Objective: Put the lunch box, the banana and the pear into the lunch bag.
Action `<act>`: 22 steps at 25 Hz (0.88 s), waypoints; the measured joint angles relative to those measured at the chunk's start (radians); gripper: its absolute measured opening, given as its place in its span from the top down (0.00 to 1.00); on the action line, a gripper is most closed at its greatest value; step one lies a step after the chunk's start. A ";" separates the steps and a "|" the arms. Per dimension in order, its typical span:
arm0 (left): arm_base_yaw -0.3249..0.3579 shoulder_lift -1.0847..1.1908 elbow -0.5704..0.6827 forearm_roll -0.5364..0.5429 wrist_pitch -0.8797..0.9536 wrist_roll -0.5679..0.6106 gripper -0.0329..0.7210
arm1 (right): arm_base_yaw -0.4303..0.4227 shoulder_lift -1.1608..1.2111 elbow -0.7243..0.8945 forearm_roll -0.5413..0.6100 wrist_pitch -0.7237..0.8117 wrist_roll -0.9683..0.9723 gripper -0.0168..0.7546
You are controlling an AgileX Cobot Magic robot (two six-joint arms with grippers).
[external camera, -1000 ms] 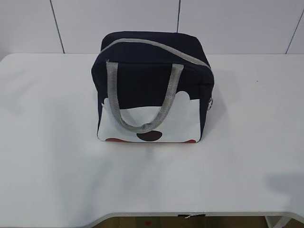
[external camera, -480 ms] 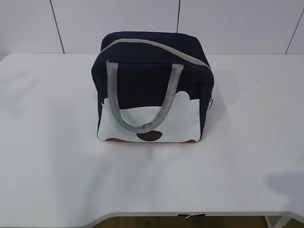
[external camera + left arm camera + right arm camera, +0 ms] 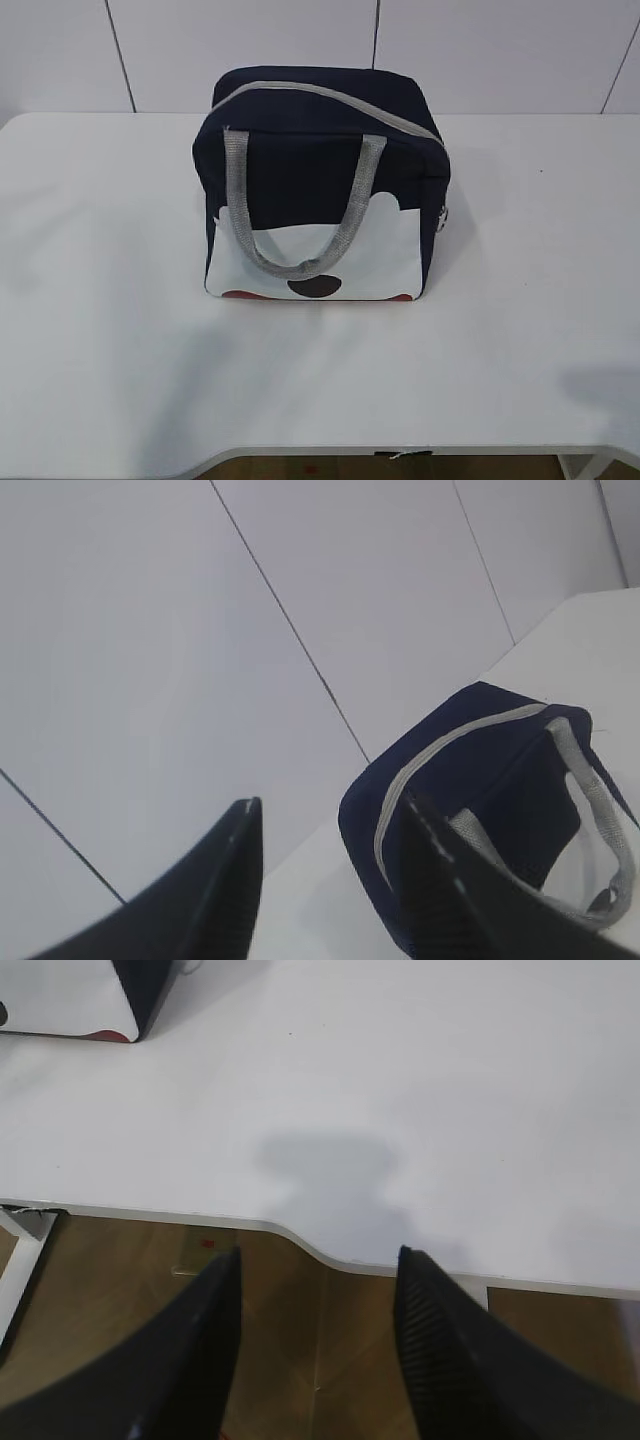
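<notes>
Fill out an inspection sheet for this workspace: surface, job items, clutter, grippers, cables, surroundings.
Surface: white table, bare around the bag.
Job's things: lunch bag upright near the table's middle, zipper appears closed, handles hanging down its front. Lunch box, banana and pear: nothing seen.
Clutter: nothing seen.
Grippers: left gripper open, empty, raised, looking at the bag. Right gripper open, empty, above the table's near edge.
Cables: nothing seen.
Surroundings: white panelled wall behind; wooden floor below.

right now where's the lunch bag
The lunch bag stands upright, zipped shut, at the middle rear of the white table in the exterior view, near the wall.
</notes>
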 joint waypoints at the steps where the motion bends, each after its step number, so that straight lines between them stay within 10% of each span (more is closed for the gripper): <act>1: 0.000 -0.015 0.006 0.028 -0.001 -0.025 0.52 | 0.000 0.000 0.000 0.000 0.000 0.000 0.46; 22: 0.000 -0.328 0.029 0.696 0.480 -0.723 0.53 | 0.000 0.000 0.000 0.000 -0.001 0.002 0.46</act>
